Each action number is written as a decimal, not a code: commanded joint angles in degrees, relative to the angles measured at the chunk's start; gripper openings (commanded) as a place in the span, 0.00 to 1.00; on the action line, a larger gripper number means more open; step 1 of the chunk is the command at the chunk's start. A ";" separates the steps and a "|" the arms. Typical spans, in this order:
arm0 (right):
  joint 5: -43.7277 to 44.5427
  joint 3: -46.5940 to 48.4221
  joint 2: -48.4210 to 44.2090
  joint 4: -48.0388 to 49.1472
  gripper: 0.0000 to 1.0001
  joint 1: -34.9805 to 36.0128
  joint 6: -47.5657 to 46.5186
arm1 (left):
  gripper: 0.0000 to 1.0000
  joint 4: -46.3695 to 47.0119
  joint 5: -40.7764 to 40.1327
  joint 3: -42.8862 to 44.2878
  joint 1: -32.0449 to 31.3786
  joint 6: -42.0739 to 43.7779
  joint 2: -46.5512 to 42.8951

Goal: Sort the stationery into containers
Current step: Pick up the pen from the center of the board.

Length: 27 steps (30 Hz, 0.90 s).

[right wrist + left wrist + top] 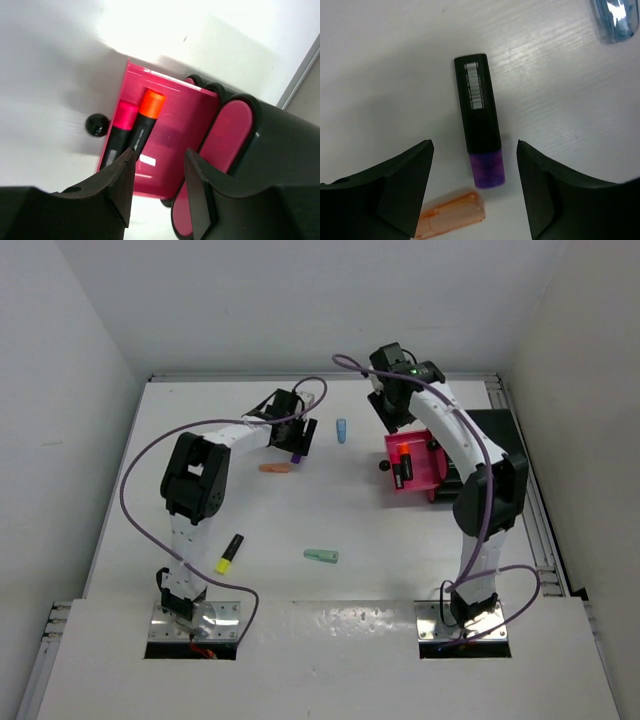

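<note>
The left hand (pixel 474 148) hovers over the purple highlighter (pixel 480 125), fingers apart and empty, one on each side of its capped end. In the top view the highlighter lies on the table (pixel 200 360) at about 11 o'clock from centre. An orange piece (pixel 452 215) lies just beside it at 7 o'clock, and a blue piece (pixel 615 20) lies off at 1 o'clock.

The highlighter looks light, rigid and smooth – likely to skid or roll if nudged. The flat black barrel above the cap seems the surest place to pinch.

The right hand (pixel 160 155) is also apart and holds nothing. It hangs above the open drawer (pixel 185 115), where an orange-tipped highlighter (pixel 145 125) and a pink-tipped one (pixel 120 130) lie side by side.

The left hand's near finger cuts off the orange piece, and the frame edge clips the blue one. The right arm hides much of the black box (pixel 280 150) from above – what its shut drawers hold cannot be told.
</note>
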 commanded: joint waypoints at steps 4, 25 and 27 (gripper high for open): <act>-5.17 -0.65 -11.32 0.66 0.43 -0.27 0.90 | 0.67 1.19 -1.09 9.34 0.70 0.25 5.63; -26.52 -32.19 -35.75 24.72 0.53 4.21 -19.30 | 0.01 -9.72 20.61 4.10 2.28 -1.67 -0.93; -29.42 -40.19 -39.25 32.01 0.55 5.79 -25.78 | 0.00 -9.62 27.96 2.95 2.37 -2.82 -4.09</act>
